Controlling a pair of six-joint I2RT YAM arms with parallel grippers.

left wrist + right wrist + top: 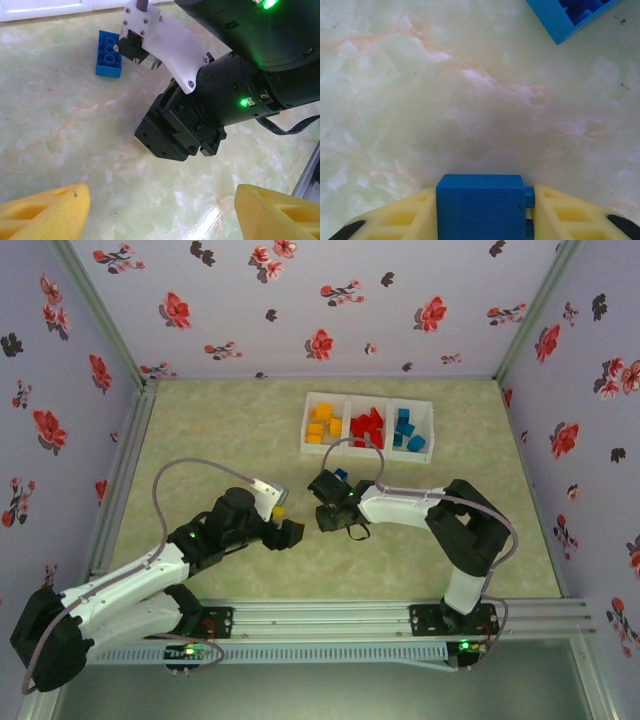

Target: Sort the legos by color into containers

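Snugly in right claw (483, 200), blue lego (479, 207)

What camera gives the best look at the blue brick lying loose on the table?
The left wrist view: the whole blue brick lies there in full, sharp enough to see its round hollows. The right wrist view catches just one corner at its top edge. The top view gives a small blue speck.
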